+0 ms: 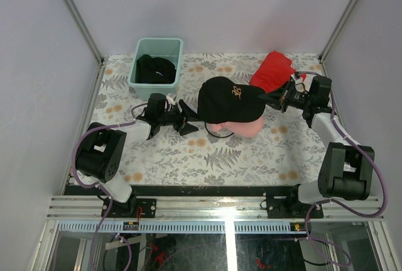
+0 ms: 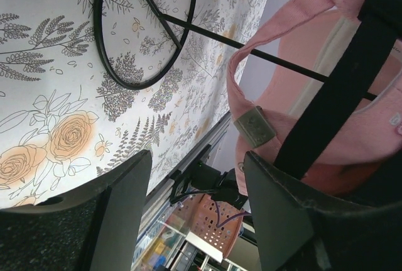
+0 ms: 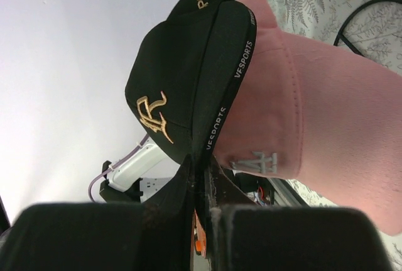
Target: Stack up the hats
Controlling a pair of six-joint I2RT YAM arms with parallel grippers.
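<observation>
A black hat (image 1: 227, 98) with a gold logo rests on top of a light pink hat (image 1: 244, 127) in the middle of the table. My right gripper (image 1: 264, 97) is shut on the black hat's brim from the right. In the right wrist view the brim (image 3: 217, 126) runs between the closed fingers of that gripper (image 3: 204, 180), with the pink hat (image 3: 333, 132) beside it. My left gripper (image 1: 192, 119) stands open just left of the stack, holding nothing. In the left wrist view the gripper (image 2: 196, 211) faces the pink hat's rear opening (image 2: 295, 101). Another dark hat (image 1: 156, 68) lies in the tub.
A mint-green tub (image 1: 137, 63) stands at the back left. A bright red cloth (image 1: 274, 70) lies at the back right, close behind my right wrist. The black wire base of a hat stand lies on the floral tablecloth near the left gripper.
</observation>
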